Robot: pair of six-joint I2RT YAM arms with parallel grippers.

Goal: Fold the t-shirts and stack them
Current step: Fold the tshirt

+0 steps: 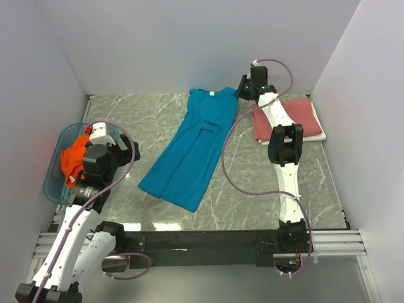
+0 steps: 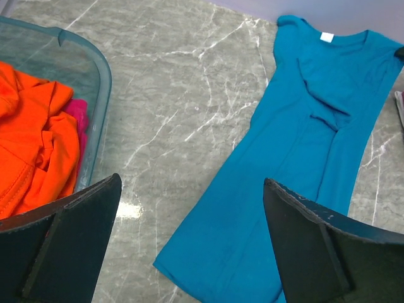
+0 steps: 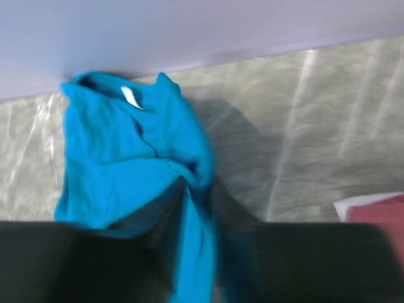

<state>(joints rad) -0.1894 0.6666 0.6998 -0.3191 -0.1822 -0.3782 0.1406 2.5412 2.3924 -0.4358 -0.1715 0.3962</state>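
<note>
The tub [image 1: 50,189] sits at the left edge of the desk [image 1: 145,113], a translucent blue plastic bin with rounded corners. Inside it the orange shirt [image 1: 72,158] lies crumpled in a heap, filling most of the tub. In the left wrist view a bit of pink cloth [image 2: 77,117] shows beside the orange shirt, against the tub's right wall.

The left fingers [image 2: 69,240] hang over the right rim of the tub, pointing toward the middle of the desk. They are spread wide with nothing between them.

The teal shirt [image 1: 189,151] lies outside the tub in the middle of the desk. It is narrowed lengthwise into a long strip that runs on a slant, its collar at the far end and its hem near and to the left. A white tag shows at the neck.

The right fingers [image 1: 243,88] reach to the far end of the desk, at the teal shirt's right shoulder. The right wrist view is blurred, but a fold of teal cloth rises between the two dark fingers, which stand close together on it.

The red shirt [image 1: 297,113] lies folded flat at the far right of the desk, on top of a white layer [image 1: 319,136] whose edge shows along its near and right sides. It is apart from the teal shirt.
</note>
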